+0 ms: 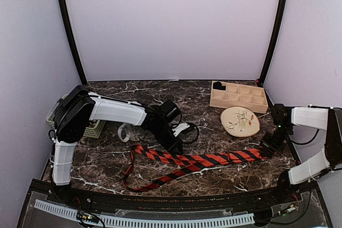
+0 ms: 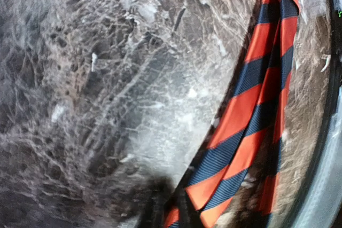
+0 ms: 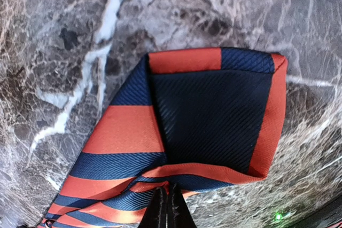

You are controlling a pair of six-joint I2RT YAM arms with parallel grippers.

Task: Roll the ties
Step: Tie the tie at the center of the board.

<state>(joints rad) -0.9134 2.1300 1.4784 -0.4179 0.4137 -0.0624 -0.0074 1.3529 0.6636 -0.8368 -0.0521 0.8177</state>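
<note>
So the red-and-black striped necktie (image 1: 197, 159) is stretched out on the marble table (image 1: 230, 177). It runs from just in front of the painted round plate (image 1: 240, 121) off to the plate's left, and the skinny tail doubles back toward the near edge. The wide end is the bit closest to the plate, and in the right wrist view it's lying back side up so the dark lining shows. The right gripper (image 1: 265, 151) is pinched shut right on the near edge of that end, and it looks like it has the cloth. The left gripper (image 1: 175, 145) sits well left of the plate, down at the tie's mid-length. It's slightly open, and its wrist view is too blurry for me to say whether it's got fabric or is just pressing beside it. My take: this is the very start of the roll, with no turn made yet. To do it well I'd turn the wide end over in small tight turns, heading away from the plate along the tie. Square each turn to the tie's long edges so the roll doesn't cone out. The left side should hold the body flat and lightly taut, no hard tugging, since cloth like this probably slides on polished stone. Also watch that the tail loop doesn't get dragged in crooked.
</note>
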